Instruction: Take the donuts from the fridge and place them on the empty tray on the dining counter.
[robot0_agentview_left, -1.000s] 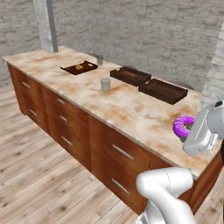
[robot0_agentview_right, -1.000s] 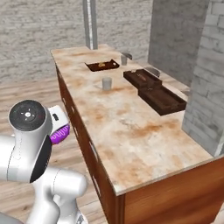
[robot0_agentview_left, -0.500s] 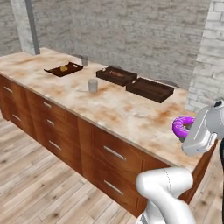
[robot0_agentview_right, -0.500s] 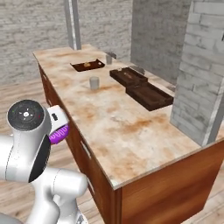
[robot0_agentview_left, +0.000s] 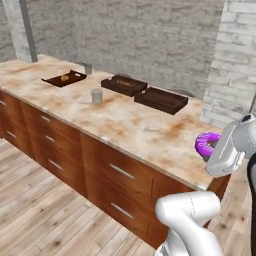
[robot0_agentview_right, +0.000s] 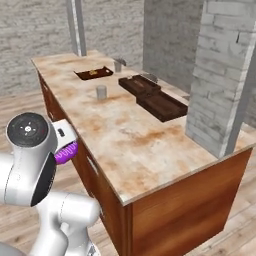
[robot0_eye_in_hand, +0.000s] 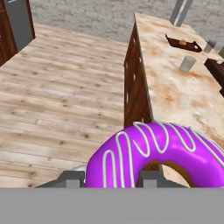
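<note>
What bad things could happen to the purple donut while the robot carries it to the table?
1. The glossy purple ring donut with white stripes sits in the two-finger gripper out past the edge of the beige marbled counter, above the wooden floor; a slip would likely drop it there.
2. Three dark brown wooden trays lie close together; the far tray and perhaps the middle tray hold food, so the donut might land beside the wrong food instead of in the near tray.

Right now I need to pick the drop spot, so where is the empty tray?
The empty tray sits on the far side of the counter, nearest the brick pillar, right beside another brown tray.
</note>
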